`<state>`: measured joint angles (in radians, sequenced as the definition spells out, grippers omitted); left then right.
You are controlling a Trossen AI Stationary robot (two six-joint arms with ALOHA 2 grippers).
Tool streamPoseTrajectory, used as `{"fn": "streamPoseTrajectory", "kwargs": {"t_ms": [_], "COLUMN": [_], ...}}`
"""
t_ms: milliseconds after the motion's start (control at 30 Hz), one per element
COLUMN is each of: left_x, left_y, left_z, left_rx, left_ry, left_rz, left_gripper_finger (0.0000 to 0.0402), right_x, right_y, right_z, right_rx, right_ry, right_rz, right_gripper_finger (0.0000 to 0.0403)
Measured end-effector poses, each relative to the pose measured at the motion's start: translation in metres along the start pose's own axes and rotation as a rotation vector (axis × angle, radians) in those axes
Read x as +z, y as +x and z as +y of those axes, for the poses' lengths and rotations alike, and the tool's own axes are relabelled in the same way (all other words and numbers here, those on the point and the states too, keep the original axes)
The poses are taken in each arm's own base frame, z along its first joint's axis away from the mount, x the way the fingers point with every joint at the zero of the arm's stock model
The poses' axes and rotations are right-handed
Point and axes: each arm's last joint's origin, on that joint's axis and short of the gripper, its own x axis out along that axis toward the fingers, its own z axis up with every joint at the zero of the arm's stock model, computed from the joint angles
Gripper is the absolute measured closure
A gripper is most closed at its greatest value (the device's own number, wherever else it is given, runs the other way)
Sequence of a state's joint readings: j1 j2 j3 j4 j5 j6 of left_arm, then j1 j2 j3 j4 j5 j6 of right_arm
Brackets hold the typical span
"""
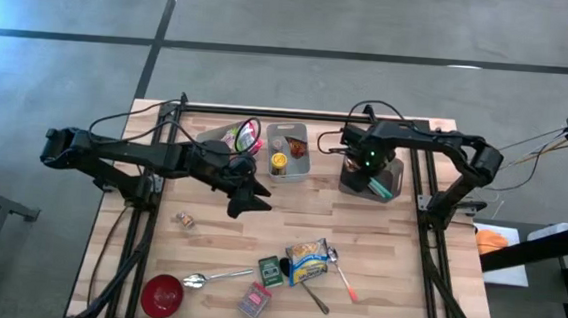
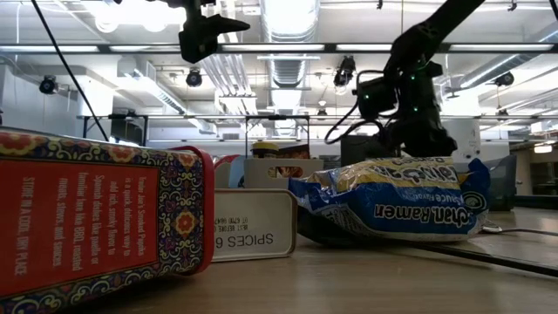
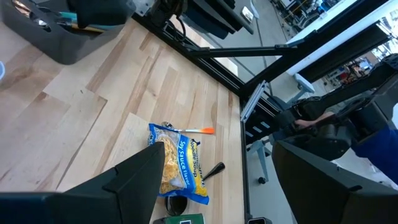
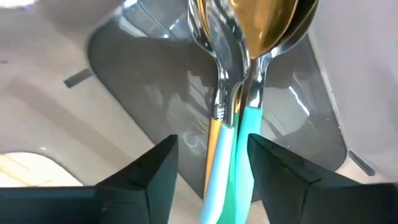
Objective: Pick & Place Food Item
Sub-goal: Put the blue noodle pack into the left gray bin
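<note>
ramen packet (image 1: 307, 260) lying flat on the surface (image 1: 397, 257) near front edge, blue-and-yellow wrapper, crinkled, sitting between green tin (image 1: 271, 270) and spoon (image 1: 341, 271).

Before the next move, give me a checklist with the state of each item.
1. Right claw over the grey bin: ok.
2. Right claw let go of the spoons: cannot tell; the fingers stand either side of the handles.
3. Spoons inside the bin: ok, handles lean on its wall.
4. Left claw open and empty, above the middle of the table: ok.
5. Noodle packet free to pick: ok, lying at the front near a spoon with an orange handle.
</note>
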<state>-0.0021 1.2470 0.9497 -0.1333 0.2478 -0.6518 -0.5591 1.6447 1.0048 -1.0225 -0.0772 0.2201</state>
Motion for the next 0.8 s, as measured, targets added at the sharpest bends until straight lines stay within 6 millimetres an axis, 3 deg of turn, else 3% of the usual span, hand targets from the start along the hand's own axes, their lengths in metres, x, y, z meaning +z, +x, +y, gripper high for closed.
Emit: {"fn": "streamPoseTrajectory", "kwargs": {"t_ms": [300,467,600,800], "left_x": [-0.001,-0.007,-0.011,-0.009], "left_y": [0.0,-0.001,-0.006,-0.01], "left_z": [0.001,0.005,0.006,0.004], "left_rx": [0.006,0.052,0.082,0.072], "left_ry": [-0.006,-0.055,-0.068,-0.056], "left_rz": [0.007,0.066,0.104,0.092], "left_gripper_finger": [0.01,0.01,0.01,0.01], "right_x": [0.003,-0.011,-0.036,-0.077], "right_y": [-0.022,-0.047,-0.067,-0.08], "right_z": [0.002,0.012,0.032,0.082], "right_rx": [-0.015,-0.007,0.107,0.344], "right_ry": [0.007,0.041,0.069,0.053], "right_rz": [-0.007,-0.069,-0.159,-0.268], "right_gripper_finger": [0.0196,0.0195,0.0195,0.0195]}}
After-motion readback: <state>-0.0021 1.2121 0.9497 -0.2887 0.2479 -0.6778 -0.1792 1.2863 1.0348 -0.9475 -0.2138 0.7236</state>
